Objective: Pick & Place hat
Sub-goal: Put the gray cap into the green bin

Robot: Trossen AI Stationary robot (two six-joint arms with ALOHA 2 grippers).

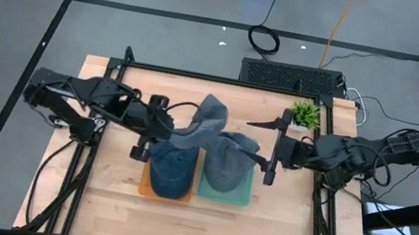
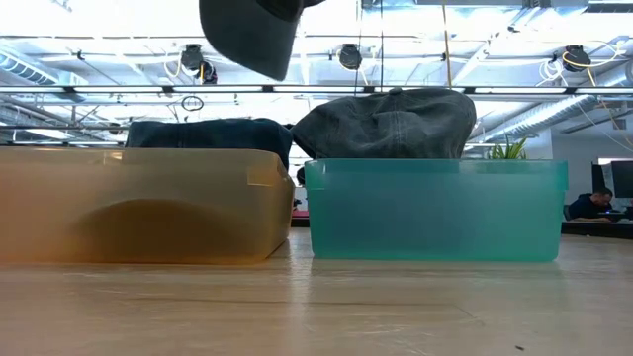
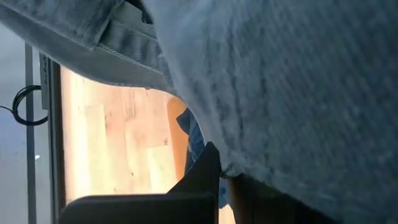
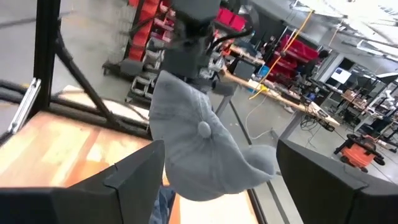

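A light grey hat (image 1: 204,125) hangs in the air over the two bins, with my left gripper (image 1: 166,132) shut on it. In the right wrist view the hat (image 4: 199,149) dangles below that gripper (image 4: 189,59), top button facing the camera and brim lowest. A blue hat (image 1: 171,171) lies in the orange bin (image 2: 138,203). A dark grey hat (image 2: 391,124) sits in the teal bin (image 2: 435,208). My right gripper (image 1: 268,150) stands open and level to the right of the hanging hat, touching nothing. My left gripper holds the grey hat by the edge of its crown (image 4: 171,84), on the side away from the brim. The fingers (image 3: 199,174) slant down from the table's left. The hat hangs slack below them, its brim (image 4: 258,162) lowest, lifted clear of both bins.
The two bins stand side by side at the table's middle. A small green plant (image 1: 305,114) is at the far right corner. Bare wood (image 1: 200,227) lies toward the near edge. A black frame (image 1: 224,80) rims the table.
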